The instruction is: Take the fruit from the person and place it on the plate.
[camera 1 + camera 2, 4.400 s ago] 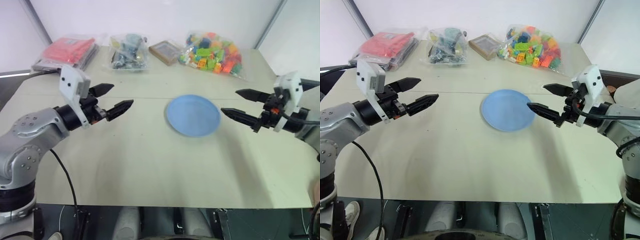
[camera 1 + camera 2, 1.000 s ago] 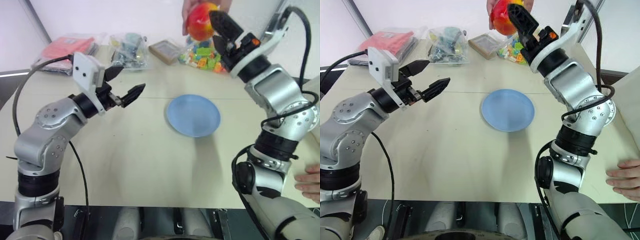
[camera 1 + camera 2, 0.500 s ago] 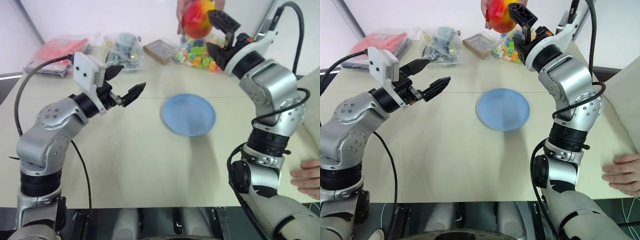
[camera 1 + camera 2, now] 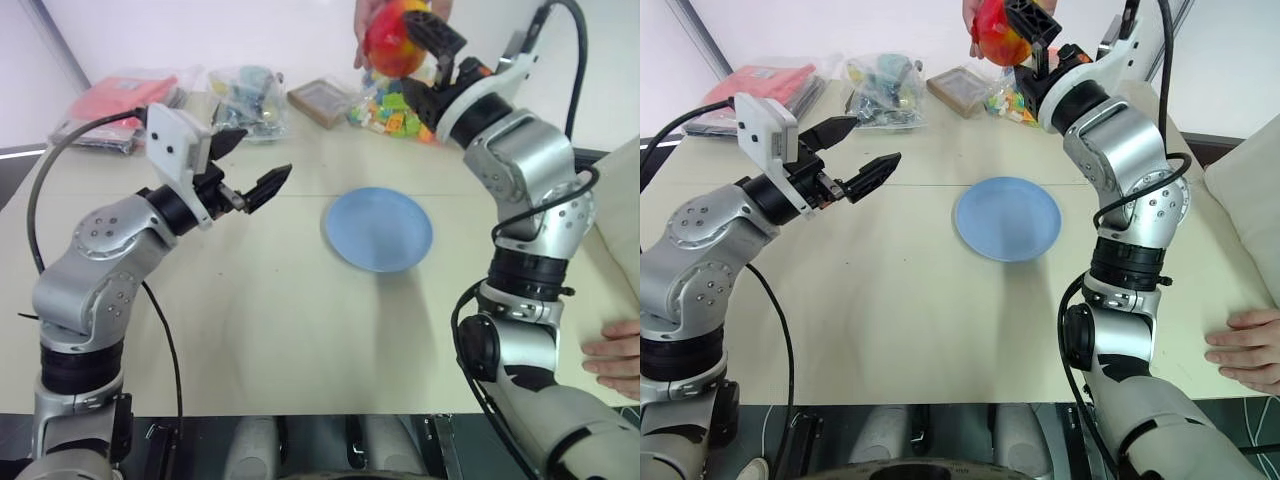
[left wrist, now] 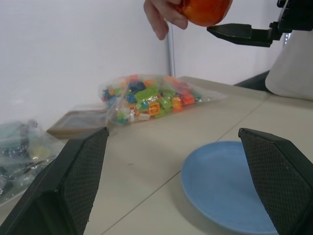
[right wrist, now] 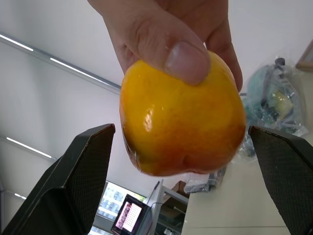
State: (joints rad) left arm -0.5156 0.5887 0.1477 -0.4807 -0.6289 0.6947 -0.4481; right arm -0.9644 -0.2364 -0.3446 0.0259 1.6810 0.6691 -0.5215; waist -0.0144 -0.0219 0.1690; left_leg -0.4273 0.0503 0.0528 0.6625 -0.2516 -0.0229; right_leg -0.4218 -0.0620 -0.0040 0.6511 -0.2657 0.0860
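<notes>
The fruit (image 6: 182, 110) is held in the air by the person's hand (image 6: 166, 29), thumb pressed on its upper face, above the far edge of the desk (image 4: 300, 310) at about 12 o'clock from the plate (image 4: 379, 228). The right hand (image 6: 183, 171) is raised to it with its fingers spread wide, one on each side of the fruit, neither seen touching it. The plate lies flat and bare at the middle of the desk. The left hand (image 4: 858, 152) hovers open above the desk at 9 o'clock from the plate, well apart. A bag of coloured bricks (image 4: 395, 112) lies beyond the plate, beneath the fruit
</notes>
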